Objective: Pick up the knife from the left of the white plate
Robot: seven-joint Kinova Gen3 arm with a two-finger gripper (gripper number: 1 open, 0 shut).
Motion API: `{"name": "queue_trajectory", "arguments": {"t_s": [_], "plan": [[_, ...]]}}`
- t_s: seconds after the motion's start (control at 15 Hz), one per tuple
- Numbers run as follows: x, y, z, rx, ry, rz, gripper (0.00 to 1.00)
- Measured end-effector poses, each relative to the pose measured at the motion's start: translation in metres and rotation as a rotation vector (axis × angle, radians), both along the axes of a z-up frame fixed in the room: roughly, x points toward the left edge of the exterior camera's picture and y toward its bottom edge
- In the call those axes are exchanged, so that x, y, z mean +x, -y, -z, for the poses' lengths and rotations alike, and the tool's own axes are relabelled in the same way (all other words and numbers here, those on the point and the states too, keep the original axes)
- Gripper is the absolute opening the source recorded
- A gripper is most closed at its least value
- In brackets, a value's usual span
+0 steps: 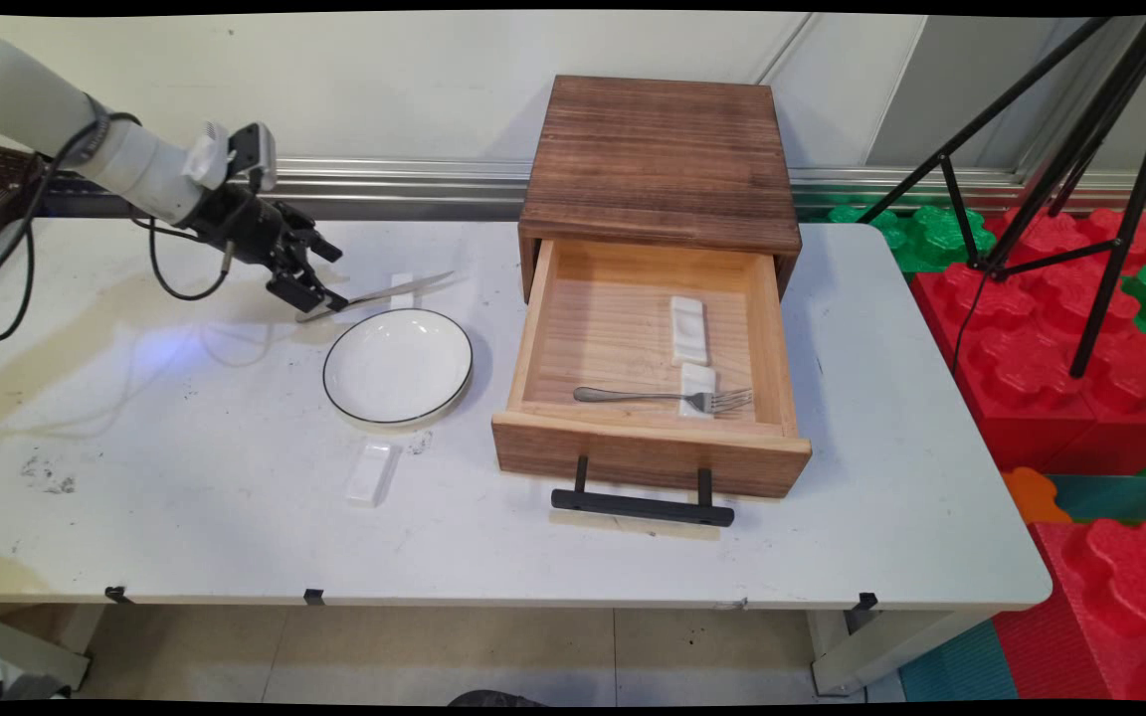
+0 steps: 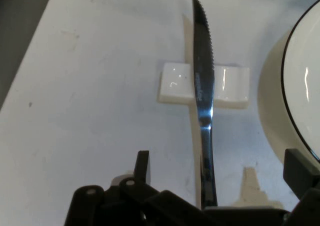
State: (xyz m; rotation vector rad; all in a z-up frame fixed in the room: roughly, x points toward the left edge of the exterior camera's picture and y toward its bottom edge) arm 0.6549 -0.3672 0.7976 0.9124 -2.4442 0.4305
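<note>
**Open gripper over the knife handle, behind the plate**

Closest to me, on the white table [image 1: 185, 537], a small white block [image 1: 370, 472] lies alone. Just behind it sits a round white plate [image 1: 397, 365] with a thin dark rim. Nothing is on the plate.

To the right of the plate, a wooden drawer [image 1: 648, 452] is pulled out toward me, with its black handle [image 1: 641, 505] in front. A fork [image 1: 663, 398] lies across the inside of the drawer. Its prongs rest on a little white block [image 1: 697, 388]. Another white block [image 1: 688, 328] lies a bit further back in the drawer.

Behind the plate is the knife [image 1: 389, 291]. It lies just beside the plate's far edge and does not touch it. In the hand view, the knife [image 2: 203, 86] has small teeth along one side, and its blade lies across a white rest [image 2: 175, 83]. The handle end points back toward the hand.

The gripper [image 1: 314, 288] is right at that handle end, low over the table. In the hand view, the gripper [image 2: 221, 166] has its two fingers spread wide, one on each side of the handle. They do not squeeze it. The knife looks like it is lying on the table and the rest, not lifted.

The white arm [image 1: 125, 159] comes in from the far left and slopes down to the gripper. Black cables [image 1: 26, 268] hang under it.

Further back, the wooden box [image 1: 658, 159] that holds the drawer stands by the wall. Off the table on the right are a black tripod [image 1: 1060, 139] and red and green foam blocks [image 1: 1060, 328].
</note>
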Motion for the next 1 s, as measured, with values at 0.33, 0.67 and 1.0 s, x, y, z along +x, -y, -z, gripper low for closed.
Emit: {"name": "queue_trajectory", "arguments": {"t_s": [0.33, 0.67, 1.0], "plan": [[-0.005, 0.014, 0.017, 0.019, -0.012, -0.003, 1.00], [-0.010, 0.025, 0.028, 0.032, -0.019, -0.004, 1.00], [-0.011, 0.030, 0.034, 0.043, -0.023, -0.007, 1.00]]}}
